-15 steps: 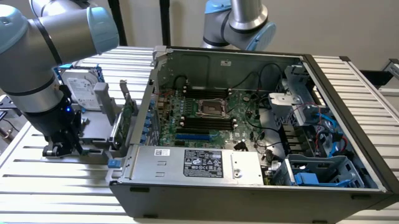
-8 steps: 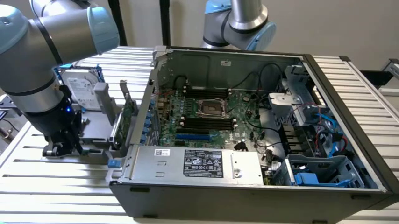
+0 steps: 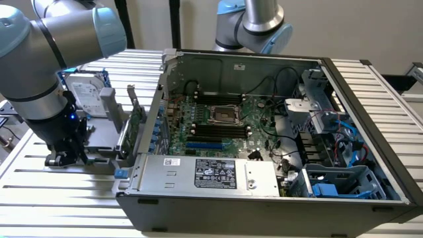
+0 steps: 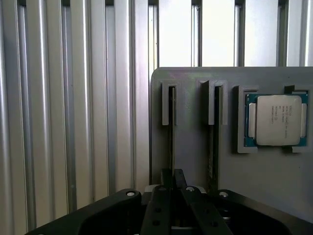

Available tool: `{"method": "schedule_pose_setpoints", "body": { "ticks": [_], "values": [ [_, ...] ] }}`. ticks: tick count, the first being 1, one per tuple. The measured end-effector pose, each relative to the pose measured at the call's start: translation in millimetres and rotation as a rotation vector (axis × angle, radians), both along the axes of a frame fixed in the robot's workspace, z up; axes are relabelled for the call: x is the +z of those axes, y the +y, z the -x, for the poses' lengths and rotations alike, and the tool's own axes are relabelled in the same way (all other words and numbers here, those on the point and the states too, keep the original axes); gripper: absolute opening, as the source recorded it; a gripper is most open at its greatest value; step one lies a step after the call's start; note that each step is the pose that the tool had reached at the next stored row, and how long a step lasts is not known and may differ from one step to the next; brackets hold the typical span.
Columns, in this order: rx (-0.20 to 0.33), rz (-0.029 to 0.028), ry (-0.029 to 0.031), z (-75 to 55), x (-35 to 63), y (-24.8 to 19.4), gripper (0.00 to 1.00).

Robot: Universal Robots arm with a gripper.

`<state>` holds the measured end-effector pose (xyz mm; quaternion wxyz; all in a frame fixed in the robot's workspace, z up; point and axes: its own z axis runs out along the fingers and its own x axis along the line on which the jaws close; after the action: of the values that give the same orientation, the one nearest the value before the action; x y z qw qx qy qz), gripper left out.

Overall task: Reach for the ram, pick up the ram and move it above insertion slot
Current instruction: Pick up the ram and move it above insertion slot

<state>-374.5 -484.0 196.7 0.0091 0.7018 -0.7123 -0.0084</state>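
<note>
Hand (image 4: 172,172) at grey holder (image 4: 195,161), fingers nipped shut on ram (image 4: 172,128) edge; two slots, one CPU (image 4: 277,120) alongside, open PC case (image 3: 264,124) nearby.

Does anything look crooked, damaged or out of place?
Nothing stands out. The processor lies square in its pocket on the grey holder, the ram stands straight in its slot, and the gripper lines up with it.

"where's the outside camera looking from?"
"up high, off the arm, a fair way back, angled down over the open computer case (image 3: 264,124) and the table (image 3: 59,208)."
"and the wrist one?"
"close in, peering down past the end effector (image 4: 172,172). both catch the grey holder (image 3: 99,146) on that table."
</note>
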Motion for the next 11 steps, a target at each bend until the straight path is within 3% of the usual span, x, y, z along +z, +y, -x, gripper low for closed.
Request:
{"method": "schedule_pose_setpoints", "body": {
  "ticks": [11],
  "values": [
    [0.0, 0.0001, 0.0004, 0.0, 3.7, 0.0, 0.13]
  ]
}}
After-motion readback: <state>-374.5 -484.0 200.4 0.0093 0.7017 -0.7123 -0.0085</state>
